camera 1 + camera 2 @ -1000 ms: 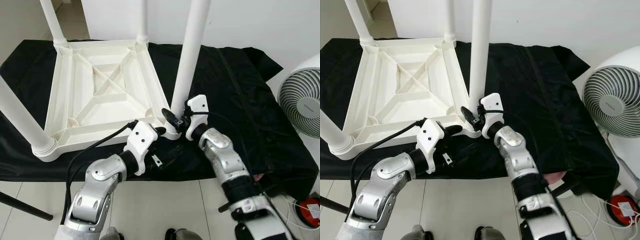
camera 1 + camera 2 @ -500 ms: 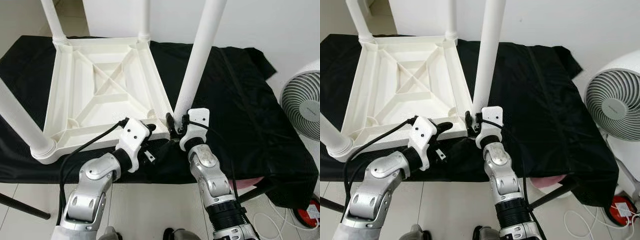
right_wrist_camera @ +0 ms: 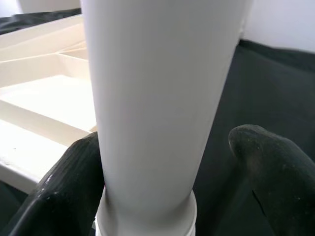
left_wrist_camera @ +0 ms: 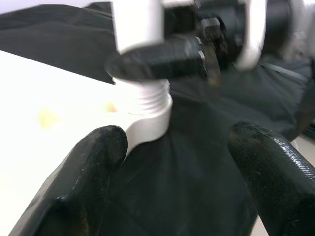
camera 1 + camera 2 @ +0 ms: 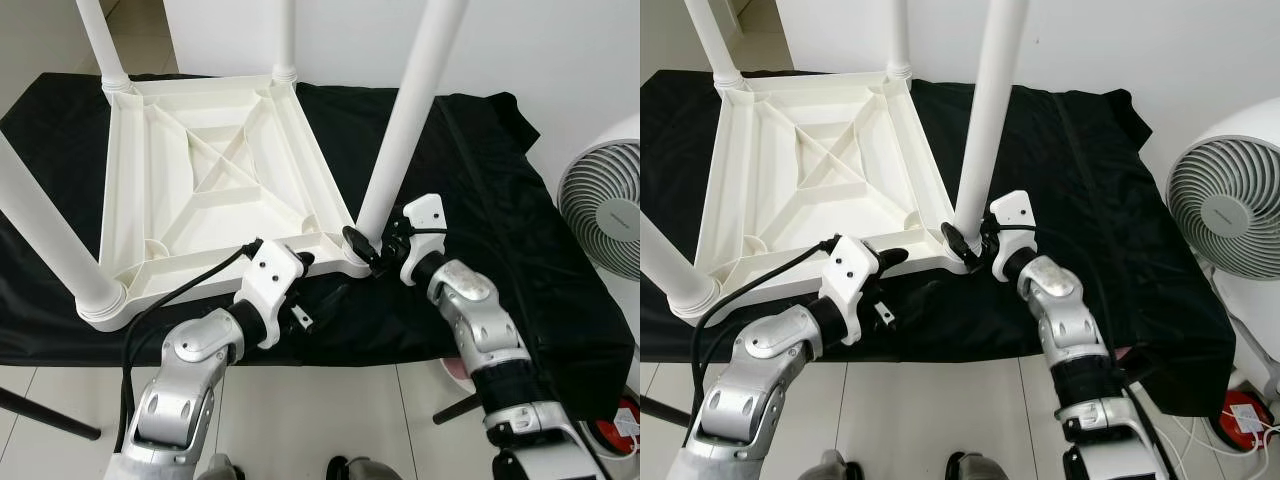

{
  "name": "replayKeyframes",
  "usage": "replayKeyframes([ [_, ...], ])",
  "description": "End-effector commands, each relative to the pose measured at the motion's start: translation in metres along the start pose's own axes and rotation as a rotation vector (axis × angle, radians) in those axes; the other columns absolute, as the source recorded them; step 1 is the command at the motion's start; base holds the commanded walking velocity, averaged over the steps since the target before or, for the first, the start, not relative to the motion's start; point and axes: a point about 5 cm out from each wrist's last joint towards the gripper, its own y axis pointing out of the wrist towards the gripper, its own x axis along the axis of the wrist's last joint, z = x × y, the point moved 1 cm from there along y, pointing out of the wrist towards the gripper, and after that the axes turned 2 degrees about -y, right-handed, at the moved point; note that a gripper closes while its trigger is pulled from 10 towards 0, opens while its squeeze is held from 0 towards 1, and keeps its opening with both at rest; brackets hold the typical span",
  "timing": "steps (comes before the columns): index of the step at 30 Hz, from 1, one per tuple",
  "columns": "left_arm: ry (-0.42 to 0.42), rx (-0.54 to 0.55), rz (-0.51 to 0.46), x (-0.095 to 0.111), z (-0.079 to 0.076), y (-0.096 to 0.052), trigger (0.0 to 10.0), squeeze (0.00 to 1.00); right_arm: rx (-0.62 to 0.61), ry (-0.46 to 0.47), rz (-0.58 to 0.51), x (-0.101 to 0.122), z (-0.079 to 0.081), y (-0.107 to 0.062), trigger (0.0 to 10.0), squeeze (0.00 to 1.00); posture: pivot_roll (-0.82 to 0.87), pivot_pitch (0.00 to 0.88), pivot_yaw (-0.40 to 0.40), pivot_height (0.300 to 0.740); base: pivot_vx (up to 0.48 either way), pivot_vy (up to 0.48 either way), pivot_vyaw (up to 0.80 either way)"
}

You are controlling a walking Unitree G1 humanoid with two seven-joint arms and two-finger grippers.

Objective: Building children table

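— Four legs up on the children's table [image 5: 200,190]?
— Yes; it lies upside down on the black cloth [image 5: 500,200]. My right hand [image 5: 375,245] has swung round the near-right leg [image 5: 400,130], fingers spread astride its base: probably mid-screw. My left hand [image 5: 300,265], open, steadies that corner.

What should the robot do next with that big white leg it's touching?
Probably close the right end effector on the leg and keep twisting. Its open fingers straddle the leg's base, and in the left wrist view screw threads show above the corner socket, so the leg looks not fully seated. The left end effector steadies the tabletop.
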Motion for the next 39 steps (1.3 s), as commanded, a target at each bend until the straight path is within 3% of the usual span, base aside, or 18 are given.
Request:
replayKeyframes([
  [1, 0.004, 0.118, 0.005, 0.0, 0.006, -0.001, 10.0, 0.0, 0.051, 0.002, 0.006, -0.004, 0.004, 0.002, 10.0, 0.0, -0.06, 0.101, -0.023, 0.74, 0.0, 0.0, 0.0],
  [6, 0.006, 0.122, 0.01, -0.001, 0.006, -0.002, 10.0, 0.0, 0.192, 0.007, 0.01, -0.005, 0.01, 0.008, 10.0, 0.0, -0.05, 0.098, -0.022, 0.74, 0.0, 0.0, 0.0],
  [7, 0.004, 0.126, 0.008, 0.0, 0.006, -0.002, 10.0, 0.0, 0.256, 0.013, 0.026, -0.008, 0.013, 0.009, 8.2, 0.0, -0.05, 0.098, -0.022, 0.74, 0.0, 0.0, 0.0],
  [8, 0.003, 0.13, 0.008, 0.0, 0.006, -0.002, 10.0, 0.0, 0.311, 0.026, 0.043, -0.011, 0.015, 0.01, 5.5, 0.0, -0.04, 0.095, -0.025, 0.74, 0.0, 0.0, 0.0],
  [9, 0.003, 0.13, 0.008, 0.0, 0.006, -0.002, 10.0, 0.0, 0.311, 0.026, 0.043, -0.011, 0.015, 0.01, 5.5, 0.0, -0.04, 0.095, -0.025, 0.74, 0.0, 0.0, 0.0],
  [10, 0.001, 0.132, 0.006, 0.001, 0.005, -0.003, 10.0, 0.0, 0.34, 0.034, 0.054, -0.013, 0.016, 0.009, 4.1, 0.0, -0.04, 0.095, -0.027, 0.74, 0.0, 0.0, 0.0],
  [11, 0.001, 0.132, 0.006, 0.001, 0.005, -0.003, 10.0, 0.0, 0.34, 0.034, 0.054, -0.013, 0.016, 0.009, 4.1, 0.0, -0.04, 0.095, -0.027, 0.74, 0.0, 0.0, 0.0],
  [12, 0.002, 0.134, 0.008, 0.0, 0.004, -0.003, 10.0, 0.0, 0.363, 0.051, 0.063, -0.016, 0.015, 0.008, 0.0, 0.0, -0.04, 0.095, -0.027, 0.74, 0.0, 0.0, 0.0],
  [22, -0.002, 0.127, 0.015, -0.001, 0.0, -0.004, 10.0, 0.0, 0.356, 0.077, 0.066, -0.024, 0.01, 0.002, 0.0, 0.0, -0.03, 0.099, -0.027, 0.74, 0.0, 0.0, 0.0],
  [23, -0.003, 0.124, 0.016, -0.001, 0.0, -0.004, 10.0, 0.0, 0.325, 0.083, 0.059, -0.023, 0.008, 0.002, 10.0, 0.0, -0.03, 0.099, -0.027, 0.74, 0.0, 0.0, 0.0],
  [25, -0.003, 0.124, 0.016, -0.001, 0.0, -0.004, 10.0, 0.0, 0.325, 0.083, 0.059, -0.023, 0.008, 0.002, 10.0, 0.0, -0.03, 0.099, -0.027, 0.74, 0.0, 0.0, 0.0],
  [27, -0.005, 0.124, 0.019, -0.002, 0.0, -0.004, 10.0, 0.0, 0.129, 0.095, 0.078, -0.025, 0.007, 0.008, 10.0, 0.0, -0.04, 0.104, -0.026, 0.74, 0.0, 0.0, 0.0],
  [28, -0.005, 0.124, 0.019, -0.002, 0.0, -0.004, 10.0, 0.0, 0.129, 0.095, 0.078, -0.025, 0.007, 0.008, 10.0, 0.0, -0.04, 0.104, -0.026, 0.74, 0.0, 0.0, 0.0],
  [30, -0.01, 0.123, 0.021, -0.003, -0.001, -0.004, 10.0, 0.0, -0.036, 0.133, 0.095, -0.027, 0.014, 0.011, 10.0, 0.0, -0.05, 0.108, -0.026, 0.74, 0.0, 0.0, 0.0],
  [32, -0.01, 0.123, 0.021, -0.003, -0.001, -0.004, 10.0, 0.0, -0.036, 0.133, 0.095, -0.027, 0.014, 0.011, 10.0, 0.0, -0.05, 0.108, -0.026, 0.74, 0.0, 0.0, 0.0],
  [34, -0.016, 0.129, 0.021, -0.004, 0.0, -0.003, 10.0, 0.0, -0.168, 0.172, 0.102, -0.027, 0.033, 0.011, 10.0, 0.0, -0.06, 0.113, -0.027, 0.74, 0.0, 0.0, 0.0],
  [39, -0.02, 0.139, 0.018, -0.003, 0.002, -0.002, 10.0, 0.0, -0.323, 0.187, 0.108, -0.026, 0.051, 0.007, 10.0, 0.0, -0.06, 0.113, -0.027, 0.74, 0.0, 0.0, 0.0],
])
